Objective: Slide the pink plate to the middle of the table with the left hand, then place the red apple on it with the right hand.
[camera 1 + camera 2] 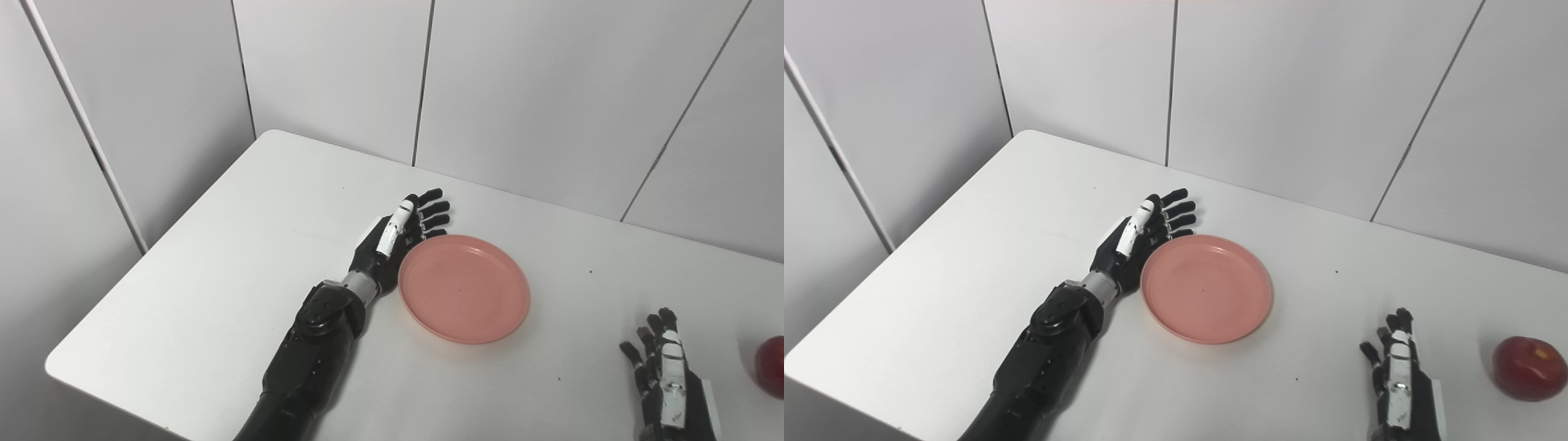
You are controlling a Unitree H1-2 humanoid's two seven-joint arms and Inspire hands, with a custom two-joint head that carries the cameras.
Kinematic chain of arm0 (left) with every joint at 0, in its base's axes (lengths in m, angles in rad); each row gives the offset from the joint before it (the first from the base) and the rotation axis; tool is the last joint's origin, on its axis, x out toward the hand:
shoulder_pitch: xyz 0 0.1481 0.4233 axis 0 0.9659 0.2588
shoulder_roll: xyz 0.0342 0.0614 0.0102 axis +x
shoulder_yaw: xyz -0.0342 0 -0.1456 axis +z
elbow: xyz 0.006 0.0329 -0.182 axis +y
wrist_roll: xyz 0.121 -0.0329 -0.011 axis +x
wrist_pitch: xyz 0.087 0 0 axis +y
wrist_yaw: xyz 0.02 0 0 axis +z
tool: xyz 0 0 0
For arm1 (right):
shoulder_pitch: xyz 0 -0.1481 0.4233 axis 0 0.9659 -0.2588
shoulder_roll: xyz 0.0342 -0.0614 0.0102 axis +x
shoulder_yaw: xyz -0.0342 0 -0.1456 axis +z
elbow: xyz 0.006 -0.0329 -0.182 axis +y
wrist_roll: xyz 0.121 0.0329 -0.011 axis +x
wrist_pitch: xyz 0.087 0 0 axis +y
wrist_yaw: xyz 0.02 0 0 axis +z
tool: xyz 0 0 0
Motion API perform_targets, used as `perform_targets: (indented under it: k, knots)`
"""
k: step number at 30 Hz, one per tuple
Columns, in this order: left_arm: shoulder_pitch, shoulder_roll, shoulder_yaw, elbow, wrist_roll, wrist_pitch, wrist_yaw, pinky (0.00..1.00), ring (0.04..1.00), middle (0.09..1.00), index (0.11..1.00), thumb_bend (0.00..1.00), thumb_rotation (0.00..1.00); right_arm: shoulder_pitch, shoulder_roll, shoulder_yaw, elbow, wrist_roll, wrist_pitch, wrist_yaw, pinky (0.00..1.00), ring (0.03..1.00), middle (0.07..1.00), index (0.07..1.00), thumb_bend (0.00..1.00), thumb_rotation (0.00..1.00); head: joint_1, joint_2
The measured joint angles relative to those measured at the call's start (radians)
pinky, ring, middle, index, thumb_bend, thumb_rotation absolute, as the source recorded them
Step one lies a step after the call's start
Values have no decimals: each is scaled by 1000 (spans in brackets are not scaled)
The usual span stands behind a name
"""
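The pink plate (464, 288) lies flat on the white table (245, 257), near its middle. My left hand (401, 233) is open, fingers straight and apart, its palm edge against the plate's left rim. The red apple (1530, 367) sits on the table at the right edge of the view, cut off in the left eye view (772, 366). My right hand (1399, 376) is open and empty, fingers up, at the bottom right, a little left of the apple and not touching it.
White wall panels (502, 79) stand right behind the table's far edge. The table's rounded left corner (58, 367) is well away from my left forearm (306, 361).
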Motion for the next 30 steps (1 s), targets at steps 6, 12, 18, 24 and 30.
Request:
perform_targets:
  k: [6,12,18,24,30]
  knots:
    - [20,-35,-29,-48,20,41,20,858,880,882,860,349,1000,0,9,0,-1,-1,0,-4,1000,988,982,979,253,1000,-26,15]
    - [27,-54,-36,-79,32,79,21,873,889,888,868,352,1000,0,19,0,-2,1,0,-11,1000,984,979,978,244,1000,-48,26]
    - [42,-75,-47,-104,40,94,28,876,888,889,872,354,1000,0,27,1,-4,-4,1,-21,1000,970,971,970,262,1000,-84,48]
    - [42,-106,-76,-106,71,95,43,878,887,892,878,348,1000,0,37,9,-7,-17,1,-33,1000,965,967,960,254,1000,-110,60]
    - [48,-121,-91,-114,76,102,46,863,879,884,871,335,1000,0,43,18,-9,-39,2,-40,1000,967,968,962,260,1000,-132,71]
